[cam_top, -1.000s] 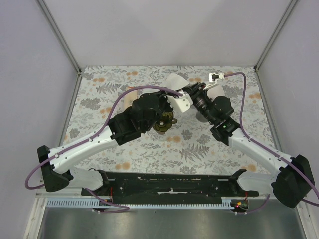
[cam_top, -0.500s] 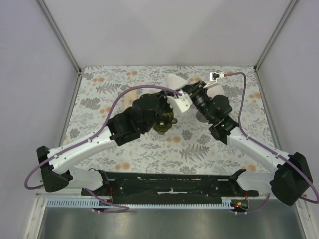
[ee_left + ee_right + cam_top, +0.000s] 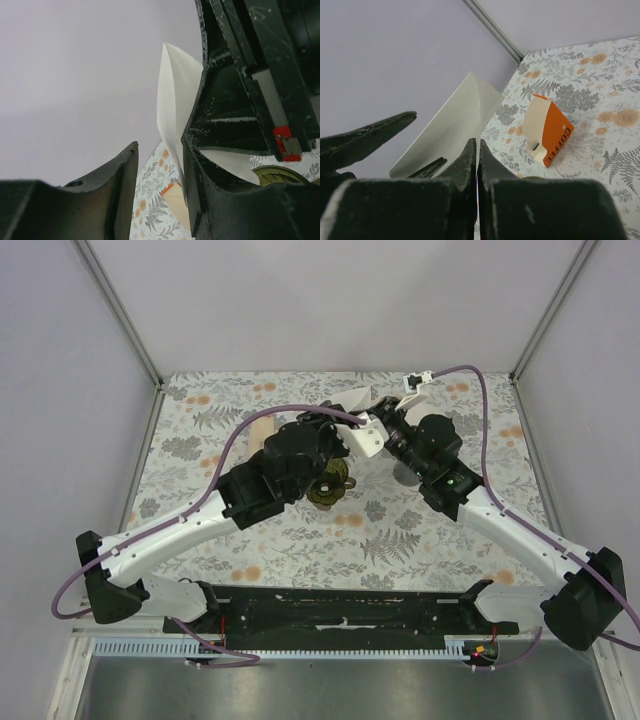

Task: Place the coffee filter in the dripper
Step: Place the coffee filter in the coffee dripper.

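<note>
The white paper coffee filter is held up in the air, pinched at its seamed edge between the shut fingers of my right gripper. In the left wrist view the filter rests along the inner side of one finger while my left gripper stands open around it. From above, both grippers meet at the filter, left gripper and right gripper facing each other. The dark olive dripper sits on the table below the left wrist, partly hidden by it.
An orange and cream box marked COFFEE lies on the floral tablecloth, left of the arms from above. Pale walls close in the back and both sides. Purple cables loop over both arms.
The left gripper has opened and let go of the filter. The right gripper has shut on it, and the right wrist has shifted slightly to the left.
</note>
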`<state>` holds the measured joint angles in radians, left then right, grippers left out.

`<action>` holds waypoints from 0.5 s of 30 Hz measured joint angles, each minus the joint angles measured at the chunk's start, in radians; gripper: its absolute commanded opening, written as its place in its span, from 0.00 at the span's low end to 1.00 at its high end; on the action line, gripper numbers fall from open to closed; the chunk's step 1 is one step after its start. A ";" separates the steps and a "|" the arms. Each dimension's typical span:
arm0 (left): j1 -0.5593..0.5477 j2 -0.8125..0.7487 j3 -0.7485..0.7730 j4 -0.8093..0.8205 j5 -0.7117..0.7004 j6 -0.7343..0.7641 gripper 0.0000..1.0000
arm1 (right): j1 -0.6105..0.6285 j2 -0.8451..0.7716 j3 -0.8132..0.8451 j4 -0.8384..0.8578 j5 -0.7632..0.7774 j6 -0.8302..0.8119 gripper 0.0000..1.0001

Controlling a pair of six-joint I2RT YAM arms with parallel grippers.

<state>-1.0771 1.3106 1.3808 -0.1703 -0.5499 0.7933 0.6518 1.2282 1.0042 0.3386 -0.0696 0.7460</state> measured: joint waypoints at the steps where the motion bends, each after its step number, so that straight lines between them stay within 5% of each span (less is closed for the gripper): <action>1: 0.002 0.006 0.008 -0.001 0.000 0.002 0.38 | 0.003 0.000 0.004 -0.013 -0.005 -0.008 0.00; 5: 0.016 0.027 0.036 -0.011 -0.010 0.008 0.02 | 0.011 0.000 0.012 -0.059 -0.017 -0.035 0.00; 15: 0.031 0.030 0.044 -0.008 -0.027 0.016 0.02 | -0.040 -0.010 -0.022 -0.083 -0.035 -0.039 0.00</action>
<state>-1.0466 1.3403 1.4246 -0.1787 -0.5770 0.8093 0.6121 1.2182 0.9821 0.2558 -0.1047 0.7067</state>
